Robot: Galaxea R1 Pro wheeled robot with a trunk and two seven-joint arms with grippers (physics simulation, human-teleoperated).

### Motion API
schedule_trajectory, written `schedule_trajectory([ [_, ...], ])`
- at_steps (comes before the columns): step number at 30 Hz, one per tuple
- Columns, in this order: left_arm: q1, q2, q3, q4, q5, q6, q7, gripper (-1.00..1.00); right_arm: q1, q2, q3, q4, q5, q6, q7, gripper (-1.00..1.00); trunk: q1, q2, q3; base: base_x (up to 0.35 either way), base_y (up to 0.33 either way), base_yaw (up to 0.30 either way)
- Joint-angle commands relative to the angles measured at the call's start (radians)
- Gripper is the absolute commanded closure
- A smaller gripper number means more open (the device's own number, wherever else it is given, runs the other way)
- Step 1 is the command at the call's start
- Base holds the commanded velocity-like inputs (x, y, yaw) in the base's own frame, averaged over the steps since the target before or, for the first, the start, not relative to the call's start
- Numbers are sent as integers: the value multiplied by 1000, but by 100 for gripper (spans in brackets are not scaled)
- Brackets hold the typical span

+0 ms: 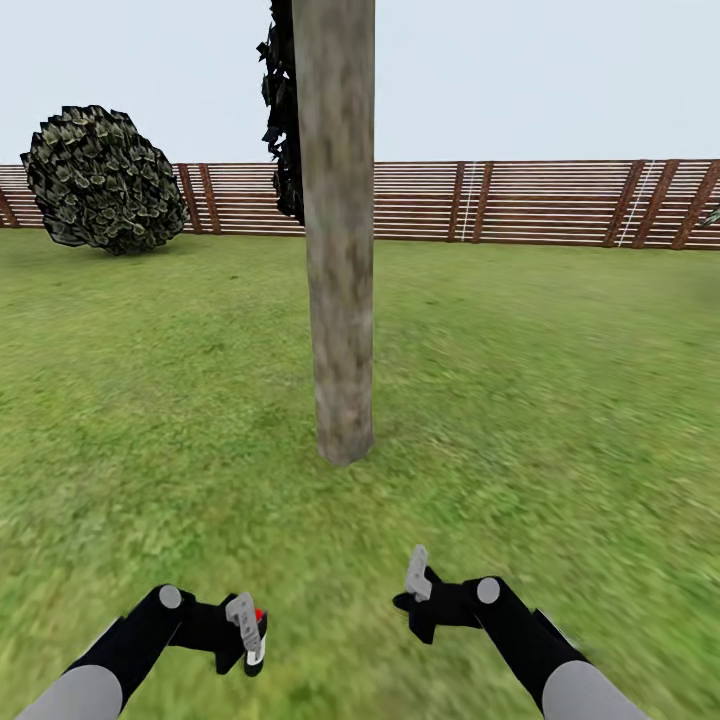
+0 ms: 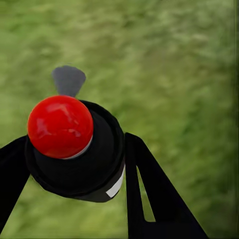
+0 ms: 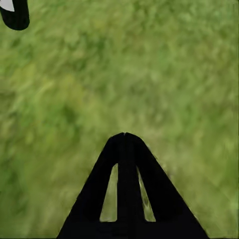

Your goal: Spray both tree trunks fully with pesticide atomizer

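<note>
left gripper fingers pinching black sprayer with red knob, held low over grass. right gripper fingers pressed together, holding nothing. one pale tree trunk straight ahead, near. one round bush, one dark cone tree, slat fence behind.

Open lawn lies ahead of both arms, flat and bare on either side. The one obstacle close in front is the tree trunk, standing upright in the grass straight ahead between the two arms' lines, with room to pass left and right of it. A round bush sits far off to the left by the slatted fence, which closes the lawn's far edge.
</note>
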Motion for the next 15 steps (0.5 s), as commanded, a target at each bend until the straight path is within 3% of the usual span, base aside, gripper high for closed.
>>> schedule_trajectory([
  [1, 0, -2, 0, -1, -9, -7, -3, 100, 0, 2, 3, -1, 12, -9, -1, 100, 0, 0, -1, 0, 0, 0],
  [7, 2, -28, -8, -1, -10, -11, -3, 100, 0, 29, 10, -2, 15, -10, 0, 100, 0, 0, -1, 0, 0, 0],
  [11, 3, -52, -11, -1, -10, -13, -3, 100, -2, 61, 10, -11, 19, -10, 99, 100, 0, 0, -1, 0, 0, 0],
  [14, 2, -60, -44, -1, -10, -13, -3, 100, -8, 67, 10, -42, 19, -10, 133, 100, 0, 0, -1, 0, 0, 0],
  [15, 2, -62, -74, -1, -10, -13, -2, 100, -10, 68, 10, -51, 19, -10, 139, 100, 0, 0, -1, 0, 0, 0],
])
